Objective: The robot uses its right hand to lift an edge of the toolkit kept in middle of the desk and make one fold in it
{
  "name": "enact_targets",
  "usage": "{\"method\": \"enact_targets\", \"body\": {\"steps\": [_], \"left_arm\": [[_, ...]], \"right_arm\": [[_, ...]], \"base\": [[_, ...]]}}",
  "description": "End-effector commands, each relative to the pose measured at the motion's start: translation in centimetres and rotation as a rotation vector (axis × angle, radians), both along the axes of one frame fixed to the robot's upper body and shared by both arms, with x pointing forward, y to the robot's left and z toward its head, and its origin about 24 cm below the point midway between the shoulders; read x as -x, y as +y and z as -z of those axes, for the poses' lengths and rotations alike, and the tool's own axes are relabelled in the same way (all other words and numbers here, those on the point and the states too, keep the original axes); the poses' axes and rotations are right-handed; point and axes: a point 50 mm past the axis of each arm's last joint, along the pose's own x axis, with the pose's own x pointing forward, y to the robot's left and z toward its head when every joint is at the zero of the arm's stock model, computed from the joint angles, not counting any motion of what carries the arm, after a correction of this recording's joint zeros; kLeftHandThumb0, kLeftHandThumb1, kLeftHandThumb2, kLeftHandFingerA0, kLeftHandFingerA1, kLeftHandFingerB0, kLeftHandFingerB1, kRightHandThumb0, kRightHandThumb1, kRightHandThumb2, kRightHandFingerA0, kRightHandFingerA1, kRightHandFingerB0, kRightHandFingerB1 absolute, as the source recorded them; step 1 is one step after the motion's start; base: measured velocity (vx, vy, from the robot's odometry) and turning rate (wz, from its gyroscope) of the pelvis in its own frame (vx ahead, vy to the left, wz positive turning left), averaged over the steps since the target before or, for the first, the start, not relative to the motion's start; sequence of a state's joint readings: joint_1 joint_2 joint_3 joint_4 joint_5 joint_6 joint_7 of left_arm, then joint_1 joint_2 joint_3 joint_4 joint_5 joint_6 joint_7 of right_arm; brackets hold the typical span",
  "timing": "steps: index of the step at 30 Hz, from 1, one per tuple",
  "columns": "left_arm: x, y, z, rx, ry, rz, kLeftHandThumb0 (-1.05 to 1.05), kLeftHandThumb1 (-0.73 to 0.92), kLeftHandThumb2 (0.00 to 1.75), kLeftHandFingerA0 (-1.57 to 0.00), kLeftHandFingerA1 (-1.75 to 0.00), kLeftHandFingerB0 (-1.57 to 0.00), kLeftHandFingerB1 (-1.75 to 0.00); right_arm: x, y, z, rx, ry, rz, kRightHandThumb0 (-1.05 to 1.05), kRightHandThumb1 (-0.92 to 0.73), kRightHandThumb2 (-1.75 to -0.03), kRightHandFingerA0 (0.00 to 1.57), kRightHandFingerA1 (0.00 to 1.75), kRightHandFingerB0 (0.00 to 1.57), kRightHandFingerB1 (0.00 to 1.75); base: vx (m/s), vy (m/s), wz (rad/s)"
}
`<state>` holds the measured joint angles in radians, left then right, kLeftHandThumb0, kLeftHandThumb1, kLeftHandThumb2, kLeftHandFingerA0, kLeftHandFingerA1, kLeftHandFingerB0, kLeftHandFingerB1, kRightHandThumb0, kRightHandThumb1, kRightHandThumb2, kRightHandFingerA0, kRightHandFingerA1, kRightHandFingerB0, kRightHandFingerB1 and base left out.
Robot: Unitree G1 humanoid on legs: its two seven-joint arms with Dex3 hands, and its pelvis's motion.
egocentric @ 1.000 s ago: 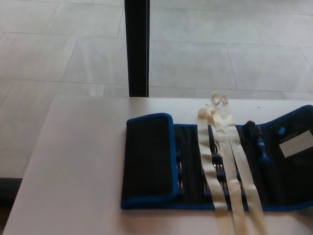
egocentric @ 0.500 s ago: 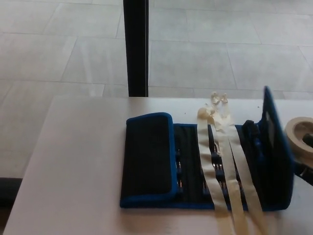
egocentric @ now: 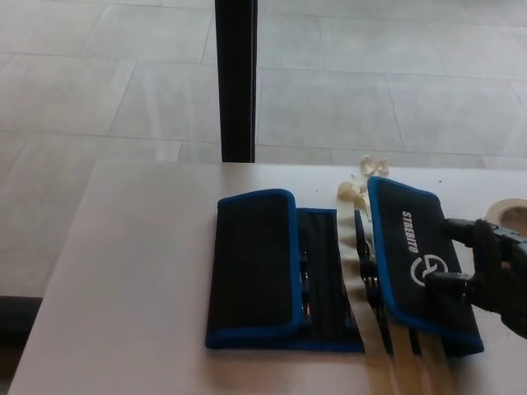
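The toolkit is a black roll with blue trim, lying in the middle of the white desk. Its left flap lies folded over the centre. Its right flap, with white lettering and a logo, also lies folded inward, covering the tools on that side. My right hand comes in from the right, its black fingers spread and resting on the outer face of that flap. A narrow strip of tool pockets shows between the flaps. My left hand is out of view.
Cream straps run under the right flap and hang over the desk's front edge. A roll of tape sits at the right edge behind my hand. A black post stands beyond the desk on the tiled floor.
The right flap lay flat and open a second ago, stood upright half a second ago, and now lies folded leftward over the tools. My right hand has come into view on top of it.
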<state>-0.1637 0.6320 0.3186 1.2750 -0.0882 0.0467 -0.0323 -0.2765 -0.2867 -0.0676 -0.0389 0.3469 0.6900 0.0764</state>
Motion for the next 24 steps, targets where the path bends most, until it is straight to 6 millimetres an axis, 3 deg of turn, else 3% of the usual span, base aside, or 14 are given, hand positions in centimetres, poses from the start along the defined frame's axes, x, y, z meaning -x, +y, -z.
{"method": "enact_targets", "body": {"steps": [1, 2, 3, 5, 6, 14, 18, 19, 20, 21, 24], "left_arm": [[-0.1, 0.8, -1.0, -0.045, 0.042, 0.045, -0.74, 0.89, 0.67, -0.47, -0.66, -0.37, -0.49], [-0.2, 0.8, -1.1, -0.051, 0.049, 0.053, -0.73, 0.89, 0.67, -0.48, -0.65, -0.39, -0.49], [-0.3, 0.9, -1.2, -0.049, 0.048, 0.045, -0.72, 0.68, 1.06, -0.47, -0.68, -0.36, -0.59], [-0.5, 0.9, -1.3, -0.050, 0.044, 0.042, -0.72, 0.68, 1.06, -0.47, -0.68, -0.36, -0.59], [-0.6, 0.9, -1.4, -0.054, 0.046, 0.044, -0.74, 0.88, 0.65, -0.54, -0.68, -0.42, -0.52], [-1.3, 1.0, -1.8, -0.059, 0.027, 0.056, -0.75, 0.87, 0.65, -0.53, -0.69, -0.42, -0.54], [-1.3, 1.0, -1.9, -0.061, 0.033, 0.054, -0.74, 0.87, 0.66, -0.50, -0.63, -0.40, -0.50], [-1.4, 1.0, -1.9, -0.071, 0.046, 0.066, -0.73, 0.68, 1.06, -0.46, -0.66, -0.37, -0.58], [-1.3, 1.1, -2.0, -0.074, 0.049, 0.065, -0.73, 0.68, 1.06, -0.46, -0.66, -0.37, -0.58], [-1.2, 1.1, -1.9, -0.075, 0.052, 0.068, -0.75, 0.88, 0.66, -0.51, -0.61, -0.41, -0.49], [-1.0, 1.1, -1.9, -0.073, 0.052, 0.062, -0.75, 0.88, 0.66, -0.54, -0.67, -0.41, -0.50]], "right_arm": [[1.4, 0.5, 0.7, 0.807, -0.260, -0.342, -0.63, -0.79, -0.63, 0.47, 0.53, 0.38, 0.43], [1.3, 0.3, 1.1, 0.818, -0.249, -0.339, -0.51, -0.58, -1.03, 0.45, 0.66, 0.22, 0.52], [1.1, 0.1, 1.7, 0.846, -0.229, -0.334, -0.62, -0.80, -0.62, 0.50, 0.53, 0.38, 0.43], [1.0, 0.1, 1.9, 0.860, -0.226, -0.331, -0.62, -0.80, -0.62, 0.50, 0.53, 0.38, 0.43], [0.9, 0.2, 2.2, 0.873, -0.215, -0.340, -0.61, -0.80, -0.64, 0.49, 0.53, 0.38, 0.43], [1.2, 2.5, 3.8, 0.884, -0.215, -0.437, -0.65, -0.82, -0.64, 0.42, 0.56, 0.34, 0.44], [1.2, 2.7, 3.9, 0.871, -0.223, -0.435, -0.67, -0.83, -0.64, 0.42, 0.57, 0.32, 0.44], [1.3, 2.7, 3.7, 0.879, -0.229, -0.431, -0.68, -0.66, -1.00, 0.40, 0.63, 0.29, 0.55], [1.2, 2.8, 3.8, 0.879, -0.232, -0.433, -0.68, -0.66, -1.00, 0.40, 0.63, 0.29, 0.55], [1.3, 2.8, 3.7, 0.873, -0.235, -0.431, -0.65, -0.82, -0.64, 0.46, 0.59, 0.34, 0.45], [1.5, 2.7, 3.8, 0.883, -0.239, -0.441, -0.64, -0.82, -0.64, 0.48, 0.58, 0.35, 0.45]], "base": [[0.00, 0.000, 0.00], [0.00, 0.000, 0.00], [0.00, 0.000, 0.00], [0.00, 0.000, 0.00], [0.00, 0.000, 0.00], [0.00, 0.000, 0.00], [0.00, 0.000, 0.00], [0.00, 0.000, 0.00], [0.00, 0.000, 0.00], [0.00, 0.000, 0.00], [0.00, 0.000, 0.00]]}}
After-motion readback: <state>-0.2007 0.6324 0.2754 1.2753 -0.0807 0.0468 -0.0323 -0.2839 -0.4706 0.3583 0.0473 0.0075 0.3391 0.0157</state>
